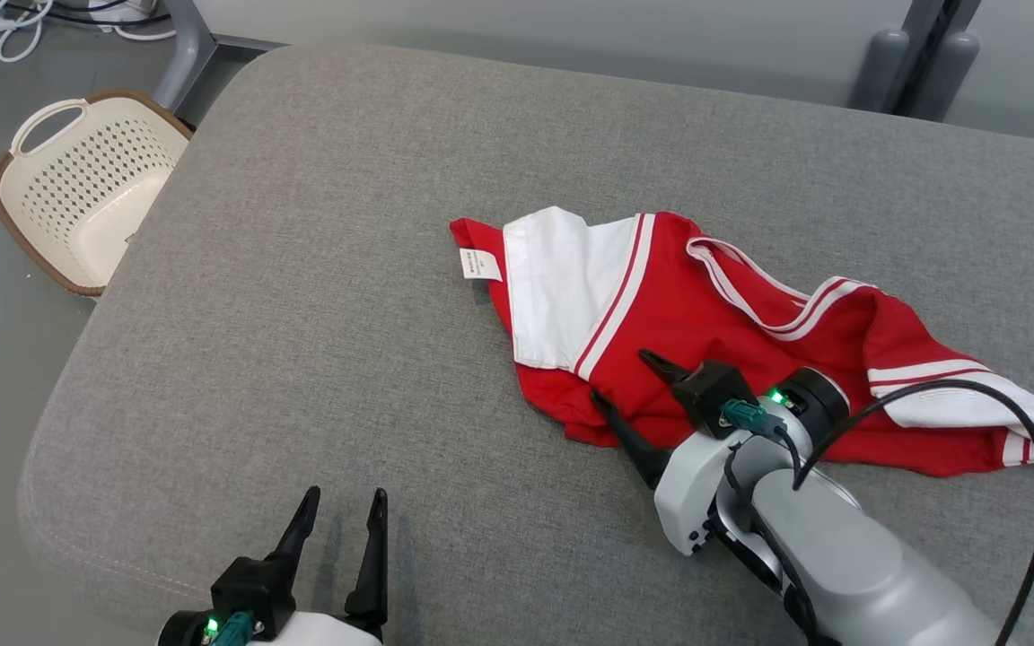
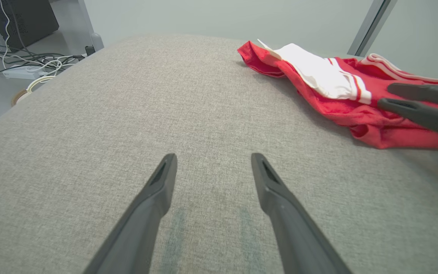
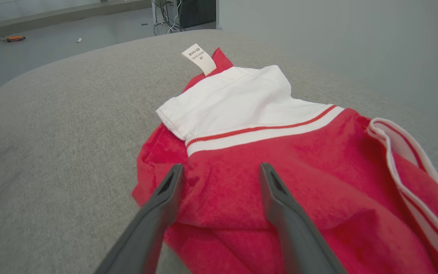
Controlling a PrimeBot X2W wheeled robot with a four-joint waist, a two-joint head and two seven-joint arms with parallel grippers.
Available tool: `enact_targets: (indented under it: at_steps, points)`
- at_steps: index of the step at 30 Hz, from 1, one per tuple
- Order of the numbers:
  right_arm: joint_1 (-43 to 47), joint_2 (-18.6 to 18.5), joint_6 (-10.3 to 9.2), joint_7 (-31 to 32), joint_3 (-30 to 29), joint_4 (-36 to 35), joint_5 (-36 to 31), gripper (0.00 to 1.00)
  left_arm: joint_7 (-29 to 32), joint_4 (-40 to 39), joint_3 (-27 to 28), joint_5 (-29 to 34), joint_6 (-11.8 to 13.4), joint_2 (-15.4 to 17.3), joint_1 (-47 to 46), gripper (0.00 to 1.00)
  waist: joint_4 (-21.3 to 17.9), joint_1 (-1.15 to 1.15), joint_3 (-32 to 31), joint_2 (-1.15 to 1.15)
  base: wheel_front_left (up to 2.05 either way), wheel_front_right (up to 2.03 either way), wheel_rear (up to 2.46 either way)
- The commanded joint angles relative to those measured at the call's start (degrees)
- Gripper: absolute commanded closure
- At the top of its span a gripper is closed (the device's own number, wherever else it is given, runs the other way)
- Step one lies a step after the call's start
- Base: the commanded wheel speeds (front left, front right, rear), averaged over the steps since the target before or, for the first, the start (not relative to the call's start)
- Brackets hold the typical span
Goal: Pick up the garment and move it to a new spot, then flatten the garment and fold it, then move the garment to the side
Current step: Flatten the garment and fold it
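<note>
The garment (image 1: 714, 332) is red with white panels and striped trim, lying crumpled on the right half of the grey cushioned surface (image 1: 319, 296). My right gripper (image 1: 622, 377) is open over the garment's near left edge, its two fingers straddling a raised red fold (image 3: 222, 186); whether the tips touch the cloth I cannot tell. In the left wrist view the garment (image 2: 340, 91) lies at the upper right with the right gripper's fingers (image 2: 420, 102) reaching in over it. My left gripper (image 1: 345, 507) (image 2: 213, 161) is open above bare fabric at the near left, holding nothing.
A cream perforated basket (image 1: 77, 188) stands on the floor beyond the surface's left edge. Cables and a power strip (image 2: 32, 68) lie on the floor at the far left. A white label (image 3: 199, 58) sticks out of the garment's far corner.
</note>
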Motion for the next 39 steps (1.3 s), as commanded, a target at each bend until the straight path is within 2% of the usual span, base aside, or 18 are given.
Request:
enact_targets:
  at_steps: [1,4,5,6,8,9,13,19,25,32,33,34,35,39]
  points:
    - [-1.0,-0.4,-0.01,0.2,0.1,0.4,0.1,0.04,-0.1,0.0,0.0,-0.3,0.0,0.2,-0.9,0.00,0.0,0.00,0.0,0.00,0.00,0.00,0.00]
    - [-2.0,-0.3,-0.01,0.8,1.2,2.6,-0.1,0.17,-0.1,-0.1,-0.4,-0.5,0.0,0.2,-1.1,0.00,0.2,0.00,0.0,0.00,0.00,0.00,0.00]
    - [-2.4,-0.3,-0.01,0.7,1.4,3.1,0.1,0.29,-0.1,-0.2,-0.5,-0.6,0.1,0.2,-1.1,0.00,0.3,0.00,0.0,0.00,0.00,0.00,0.00]
    - [-2.8,-0.3,-0.01,0.6,1.6,3.4,0.2,0.53,-0.1,-0.3,-0.4,-0.7,0.2,0.2,-1.2,0.00,0.4,0.00,0.0,0.00,0.00,0.00,0.00]
    - [-3.2,-0.3,-0.01,0.5,1.7,3.6,0.6,0.73,-0.1,-0.4,-0.2,-0.7,0.2,0.2,-1.1,0.00,0.5,0.00,-0.1,0.00,0.00,0.00,0.00]
    - [-3.4,-0.3,-0.01,0.3,1.7,3.6,0.8,1.00,-0.1,-0.4,-0.2,-0.7,0.2,0.2,-1.0,0.00,0.5,0.00,-0.2,0.00,0.00,0.00,0.00]
    - [-4.7,-0.4,-0.01,0.0,0.2,2.9,1.9,1.00,-0.1,-1.0,0.2,-0.8,0.4,0.2,-0.5,0.00,0.4,0.00,-0.4,0.00,0.00,0.00,0.00]
    - [-10.0,-0.7,-0.01,-0.2,-8.0,0.6,0.0,1.00,-0.1,-2.3,0.2,-1.0,0.3,0.2,-0.7,0.00,0.2,0.00,0.3,0.00,0.00,0.00,0.00]
    - [-18.7,-6.1,-0.01,-0.2,-15.6,2.2,-6.9,1.00,-0.1,-2.3,-2.6,-2.0,-0.3,0.2,-2.3,0.00,3.3,0.00,2.5,0.00,0.00,0.00,0.00]
    - [-27.4,-14.1,-0.01,-0.1,-27.3,10.5,-14.8,1.00,-0.1,-1.8,-5.5,-3.4,-0.2,0.2,-3.3,0.00,8.4,0.00,5.4,0.00,0.00,0.00,0.00]
    - [-28.2,-15.3,-0.01,-0.1,-29.7,11.6,-16.1,0.66,-0.1,-1.7,-5.6,-3.6,-0.1,0.2,-3.5,0.00,8.8,0.00,5.7,0.00,0.00,0.00,0.00]
    - [-28.8,-16.1,-0.01,-0.1,-32.3,12.4,-17.1,0.05,-0.1,-1.7,-5.5,-3.6,0.0,0.2,-3.6,0.00,9.1,0.00,5.9,0.00,0.00,0.00,0.00]
    - [-28.7,-16.7,-0.01,-0.1,-34.5,13.3,-18.6,0.00,-0.1,-1.8,-5.5,-3.6,0.0,0.2,-3.7,0.00,9.2,0.00,6.0,0.00,0.00,0.00,0.00]
    - [-26.8,-15.9,-0.01,-0.1,-40.9,12.2,-23.1,0.00,-0.1,-1.9,-4.9,-3.6,0.1,0.2,-3.8,0.00,7.7,0.00,6.3,0.00,0.00,0.00,0.00]
